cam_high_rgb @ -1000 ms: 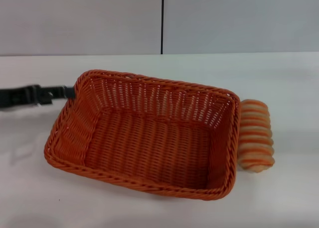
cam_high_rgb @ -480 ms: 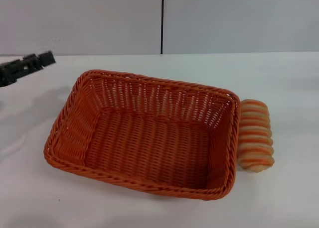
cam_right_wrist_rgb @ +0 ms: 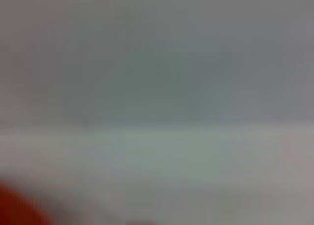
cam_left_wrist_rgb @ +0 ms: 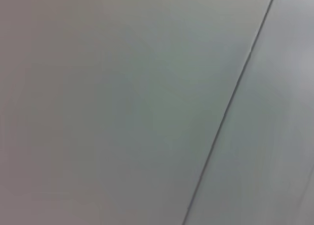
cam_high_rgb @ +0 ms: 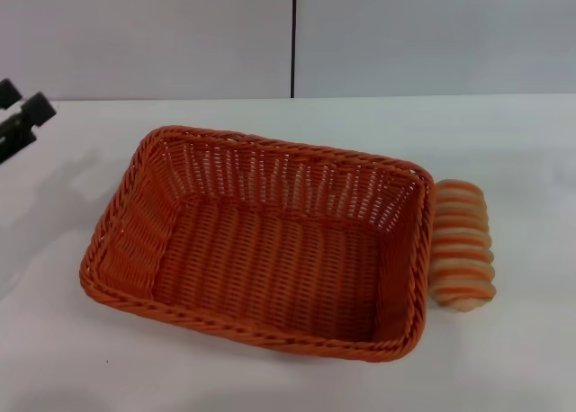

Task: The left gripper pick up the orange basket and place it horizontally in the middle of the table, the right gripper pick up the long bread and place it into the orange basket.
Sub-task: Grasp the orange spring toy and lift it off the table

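The orange basket (cam_high_rgb: 261,241) lies lengthwise across the middle of the white table (cam_high_rgb: 504,142), with nothing inside it. The long bread (cam_high_rgb: 461,244), cream with orange stripes, rests on the table against the outside of the basket's right end. My left gripper (cam_high_rgb: 24,103) is at the far left edge of the head view, raised off the table and well clear of the basket, open and holding nothing. The right gripper is out of view. The right wrist view holds only a blurred orange patch (cam_right_wrist_rgb: 17,210) at one corner, the table and the wall.
A grey wall with a dark vertical seam (cam_high_rgb: 292,39) stands behind the table. Bare white tabletop surrounds the basket and the bread. The left wrist view takes in only the wall and the seam (cam_left_wrist_rgb: 230,107).
The left gripper left the far-left corner of the basket's rim, then rose and drew back to the left edge of the view. Basket and bread stayed put.
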Controlling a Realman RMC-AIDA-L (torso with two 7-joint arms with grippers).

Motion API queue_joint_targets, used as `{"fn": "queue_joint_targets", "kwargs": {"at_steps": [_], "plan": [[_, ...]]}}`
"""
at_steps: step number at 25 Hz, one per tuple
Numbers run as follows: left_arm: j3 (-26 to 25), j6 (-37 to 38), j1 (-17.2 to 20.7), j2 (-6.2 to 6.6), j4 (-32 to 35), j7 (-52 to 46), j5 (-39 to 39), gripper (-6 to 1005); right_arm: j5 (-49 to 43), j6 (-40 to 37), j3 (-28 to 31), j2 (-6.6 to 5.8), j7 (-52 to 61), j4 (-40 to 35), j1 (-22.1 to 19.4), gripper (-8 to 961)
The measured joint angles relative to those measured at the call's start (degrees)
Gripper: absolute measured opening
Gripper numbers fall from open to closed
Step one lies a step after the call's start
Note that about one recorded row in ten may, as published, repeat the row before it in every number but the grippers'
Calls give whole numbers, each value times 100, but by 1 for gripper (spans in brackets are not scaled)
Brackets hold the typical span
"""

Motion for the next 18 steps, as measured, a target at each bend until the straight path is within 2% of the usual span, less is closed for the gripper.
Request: {"fn": "queue_joint_targets", "kwargs": {"at_steps": [1,2,3,9,11,12,18], "plan": [[-28,8,5,0,-64,114,-3,830,-328,-78,-330,-6,129,130,110,516],[-59,22,12,-2,-152,248,-3,830,-328,-78,-330,-6,129,130,110,516],[-59,22,12,-2,-152,248,-3,830,-425,-76,-605,9,165,305,181,516],[-173,146,14,-2,-894,1461,-9,829,-429,71,-787,15,134,982,438,516],[-178,148,13,-4,-957,1545,-11,828,-439,392,-921,-26,51,1478,606,516],[-228,146,-6,-1,-1176,1740,-14,828,-439,392,-921,-26,51,1478,606,516],[-320,202,-29,1,-1362,1978,-26,827,-445,875,-1015,-110,-207,2355,938,515]]}}
